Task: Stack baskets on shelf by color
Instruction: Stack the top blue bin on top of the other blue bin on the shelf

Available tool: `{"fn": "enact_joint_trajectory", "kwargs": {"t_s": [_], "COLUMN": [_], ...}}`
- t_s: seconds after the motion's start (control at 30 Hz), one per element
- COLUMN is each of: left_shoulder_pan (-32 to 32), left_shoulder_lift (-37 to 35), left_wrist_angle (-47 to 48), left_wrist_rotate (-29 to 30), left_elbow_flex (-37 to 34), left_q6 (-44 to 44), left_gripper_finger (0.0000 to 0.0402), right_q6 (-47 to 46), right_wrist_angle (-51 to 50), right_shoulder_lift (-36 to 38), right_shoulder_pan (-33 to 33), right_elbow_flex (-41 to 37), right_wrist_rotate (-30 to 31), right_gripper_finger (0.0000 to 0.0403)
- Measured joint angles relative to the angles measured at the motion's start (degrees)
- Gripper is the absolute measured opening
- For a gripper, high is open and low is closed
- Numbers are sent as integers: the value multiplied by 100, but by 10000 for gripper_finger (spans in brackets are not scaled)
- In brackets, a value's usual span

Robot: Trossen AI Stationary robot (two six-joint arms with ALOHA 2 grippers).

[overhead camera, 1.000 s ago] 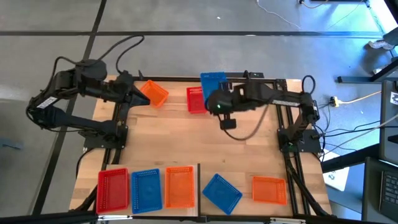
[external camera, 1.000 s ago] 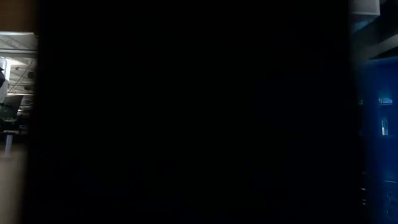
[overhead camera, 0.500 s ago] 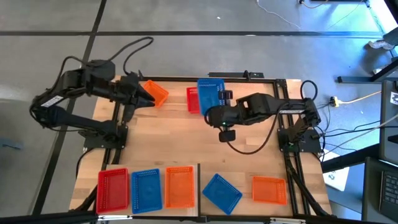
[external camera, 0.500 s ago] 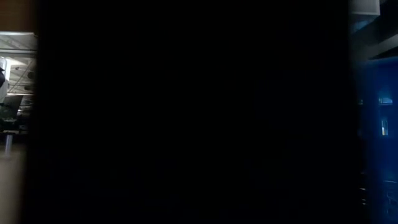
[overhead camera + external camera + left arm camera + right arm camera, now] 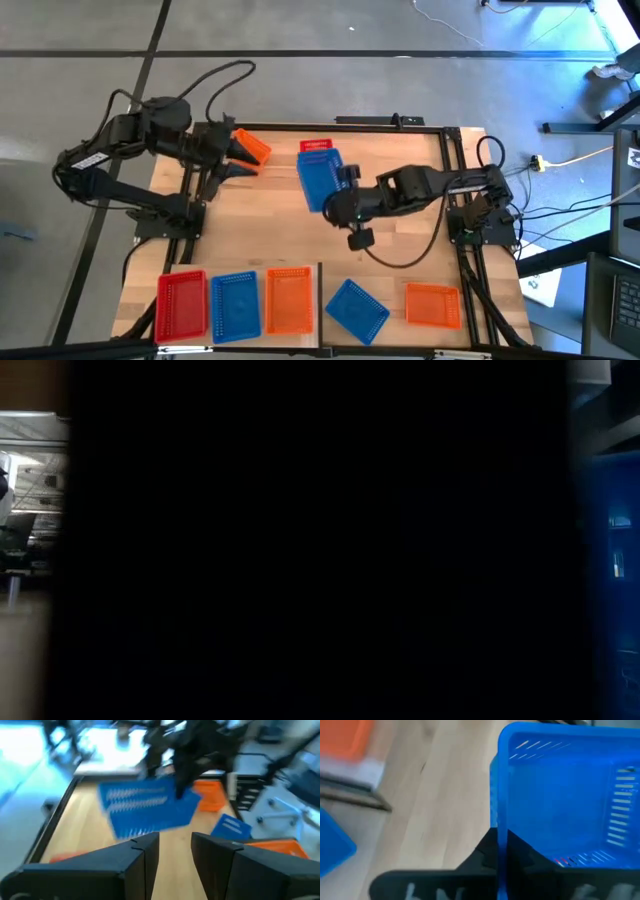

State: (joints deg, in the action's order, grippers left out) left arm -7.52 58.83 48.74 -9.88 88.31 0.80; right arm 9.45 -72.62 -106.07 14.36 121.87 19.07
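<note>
Blue basket (image 5: 318, 178) held above mid-table, tilted, rim wall pinched between clenched fingers of right gripper (image 5: 338, 196). Light, thin mesh plastic by the look; likely to flex and swing, so best gripped at a rim edge near the middle. Left gripper (image 5: 243, 160) beside orange basket (image 5: 252, 147), fingers released, holding nothing.

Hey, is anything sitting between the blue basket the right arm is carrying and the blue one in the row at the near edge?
Nothing visible: bare tabletop lies between the held blue basket in the right gripper and the row's blue basket.
</note>
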Motion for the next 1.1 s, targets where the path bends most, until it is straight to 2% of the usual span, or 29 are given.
{"fn": "enact_joint_trajectory", "kwargs": {"t_s": [0.13, 0.27, 0.57, 0.93, 1.1], "left_shoulder_pan": [372, 708, 982, 965, 967], "left_shoulder_lift": [98, 353, 1151, 1822, 1960], "left_wrist_angle": [-375, -383, -554, -622, -622], "left_wrist_rotate": [-277, -258, 357, 928, 939], "left_elbow_flex": [2, 2, -2, 2, 9], "left_q6": [959, 1807, 3220, 3812, 3846], "left_gripper_finger": [106, 106, 103, 103, 103], "right_q6": [260, 300, 321, 608, 610], "right_wrist_angle": [-48, -98, -233, -312, -312], "right_shoulder_lift": [-115, -235, -263, -263, -263], "right_shoulder_pan": [118, 138, 152, 345, 353], "right_elbow_flex": [-5, -12, -12, -14, -14], "right_wrist_rotate": [208, 228, 230, 232, 232], "right_gripper_finger": [0, 0, 0, 0, 0]}}
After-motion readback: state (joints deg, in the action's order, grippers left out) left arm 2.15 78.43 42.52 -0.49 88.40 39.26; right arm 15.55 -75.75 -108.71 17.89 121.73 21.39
